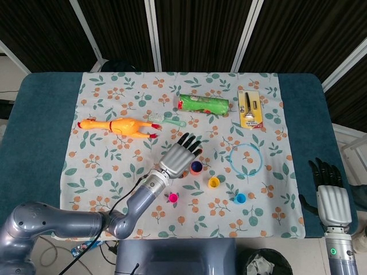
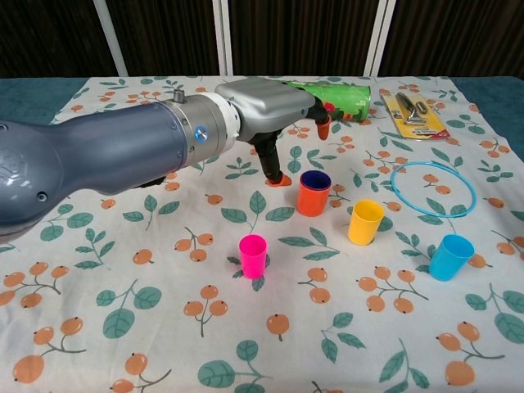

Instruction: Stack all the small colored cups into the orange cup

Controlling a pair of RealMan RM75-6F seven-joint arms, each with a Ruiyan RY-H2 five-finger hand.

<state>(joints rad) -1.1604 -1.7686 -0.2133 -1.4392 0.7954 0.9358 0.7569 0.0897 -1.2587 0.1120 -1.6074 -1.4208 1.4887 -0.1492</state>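
The orange cup (image 2: 313,196) stands mid-table with the dark blue cup (image 2: 315,179) nested inside it, only its rim showing; from above the pair shows as one cup (image 1: 196,167). My left hand (image 2: 270,102) hovers just left of it, fingers spread and holding nothing, also seen as the left hand (image 1: 179,154) in the head view. A pink cup (image 2: 253,255) stands in front, a yellow cup (image 2: 364,222) to the right, a light blue cup (image 2: 450,256) further right. My right hand (image 1: 331,195) hovers over the table's right end, fingers straight.
A blue ring (image 2: 433,188) lies right of the cups. A green snack tube (image 1: 203,103), a carded tool pack (image 1: 250,107), a rubber chicken (image 1: 117,125) and a small green brush (image 1: 166,119) lie along the far half of the floral cloth (image 2: 115,311).
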